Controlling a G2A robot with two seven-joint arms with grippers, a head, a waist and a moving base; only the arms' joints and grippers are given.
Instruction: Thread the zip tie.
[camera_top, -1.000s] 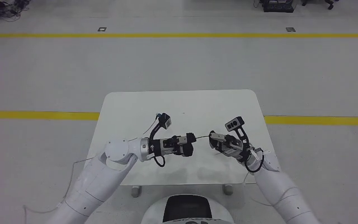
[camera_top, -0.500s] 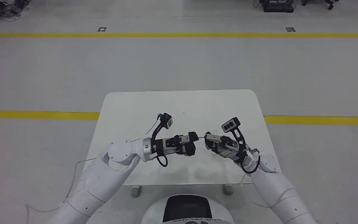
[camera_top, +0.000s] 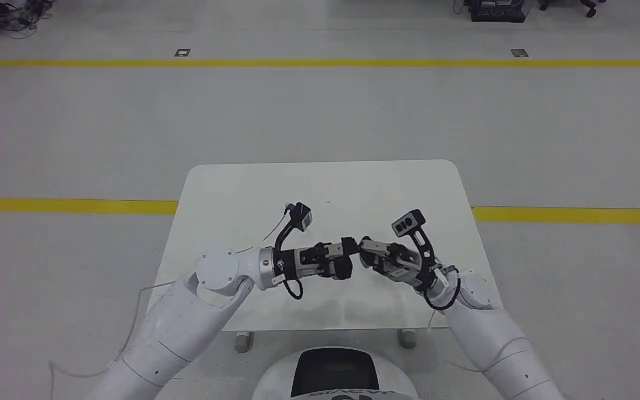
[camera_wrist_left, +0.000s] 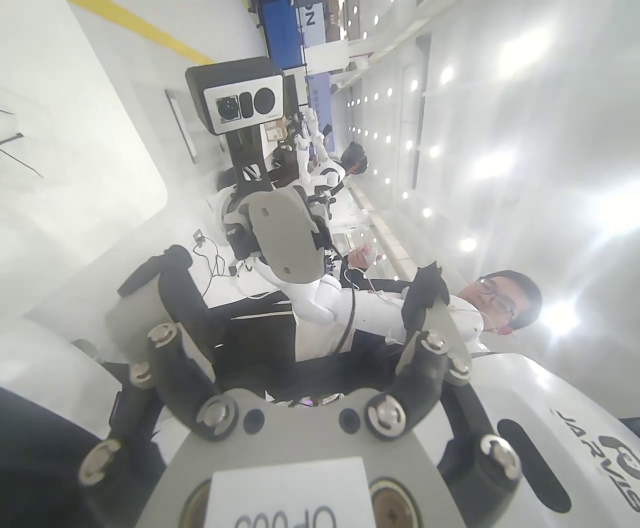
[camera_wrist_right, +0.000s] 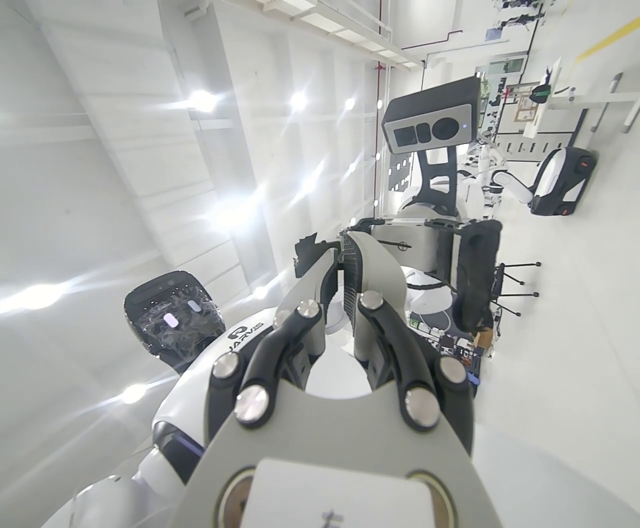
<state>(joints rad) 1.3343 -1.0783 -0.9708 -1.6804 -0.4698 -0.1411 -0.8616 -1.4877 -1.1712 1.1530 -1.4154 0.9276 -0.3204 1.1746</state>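
Bench (camera_top: 230, 190): one, white; both arms meet above its near middle, probably so that a dropped tie would land on it.
Left gripper (camera_top: 343, 260): one; jaws spread wide, holding nothing, seemingly waiting to receive.
Right gripper (camera_top: 366, 250): one; jaws nearly closed, apparently pinching the tie.
Zip tie (camera_top: 348, 241): one; thin dark strip where the grippers meet, barely discernible.

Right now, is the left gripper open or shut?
Open: in the left wrist view the left gripper has its fingers standing wide apart, with a broad gap between them.
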